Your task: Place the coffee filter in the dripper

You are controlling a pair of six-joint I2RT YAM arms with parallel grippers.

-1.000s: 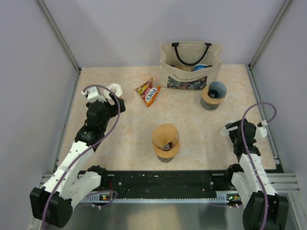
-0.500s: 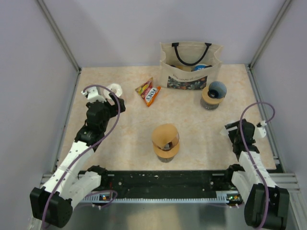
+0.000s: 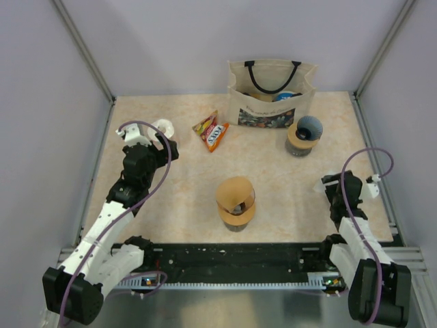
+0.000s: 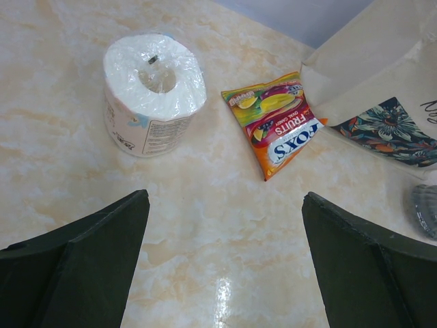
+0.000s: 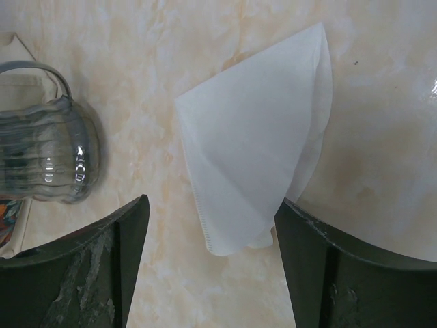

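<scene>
My right pincer [image 5: 212, 266] is spread wide, nothing pinched. Its two dark fingers rise from the bottom corners of the right wrist view, and between them lies the coffee filter [image 5: 256, 171]. It is a white paper cone pressed flat on the marbled table [image 5: 382, 89], with its rounded edge toward the upper right of the frame and its narrow end low in the middle. The right-hand finger comes very near the filter's edge; whether it touches I cannot tell.

At the left edge of that view stands a ribbed glass vessel [image 5: 48, 150] with a thin handle — the dripper, I think, though only its side shows. It sits apart from the filter, with bare table between them.

My left pincer [image 4: 225, 260] is spread too and holds nothing, its fingers in the lower corners of the left wrist view. Beyond it, in the upper left, a roll of toilet paper [image 4: 153, 92] stands on end. Right of centre lies a Fox's fruit sweets packet [image 4: 276, 126], and just beside the packet — in the upper right — is a tote bag [image 4: 382, 89] with a flower print.

From above, a brown cone on a glass base [image 3: 235, 201] sits in the middle of the table, between my two arms.
</scene>
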